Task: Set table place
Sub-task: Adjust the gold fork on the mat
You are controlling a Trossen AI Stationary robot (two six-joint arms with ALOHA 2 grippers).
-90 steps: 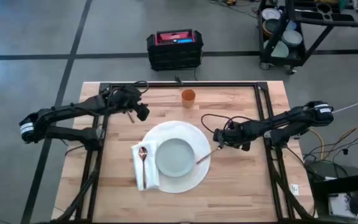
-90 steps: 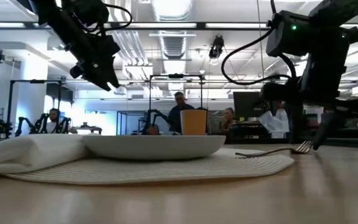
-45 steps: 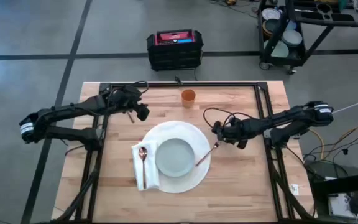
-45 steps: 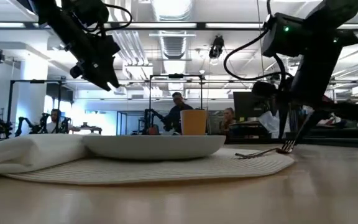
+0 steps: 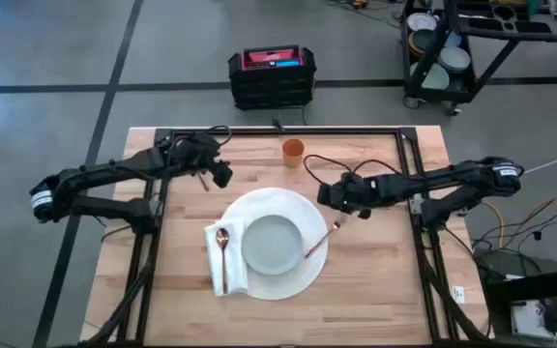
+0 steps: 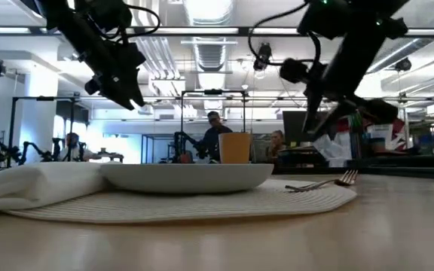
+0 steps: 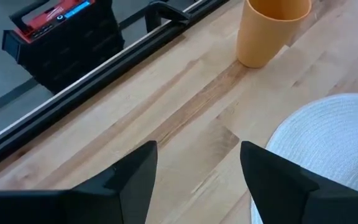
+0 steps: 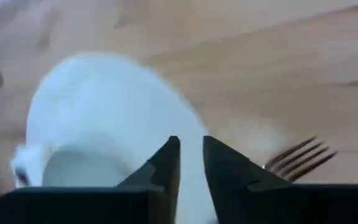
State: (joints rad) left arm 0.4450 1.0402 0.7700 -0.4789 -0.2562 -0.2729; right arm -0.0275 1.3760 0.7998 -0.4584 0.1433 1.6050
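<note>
The place, a round white mat (image 5: pixel 303 208), lies mid-table under a pale grey-green plate (image 5: pixel 274 244). A folded white napkin (image 5: pixel 230 278) with a spoon (image 5: pixel 221 246) on it lies on the mat's left part. A fork (image 5: pixel 323 240) lies right of the plate, handle on the mat, tines (image 8: pixel 300 158) past its right edge. My right gripper (image 5: pixel 322 196) hovers above the mat's far right edge, clear of the fork, its fingers (image 8: pixel 166 163) shut to a slit. My left gripper (image 5: pixel 225 176) hangs open over bare wood at the far left.
An orange cup (image 5: pixel 293 150) stands near the table's far edge, between the two grippers. Black frame rails (image 5: pixel 278 132) run along the far edge and both sides. A black and red case (image 5: pixel 271 75) sits on the floor beyond. People show in the room behind (image 6: pixel 215 135).
My right gripper has risen off the fork's tine end and gone toward the table's left and far edges, over the mat's rim. The fork's tine end has slid a little toward the plate; its handle stays on the mat.
</note>
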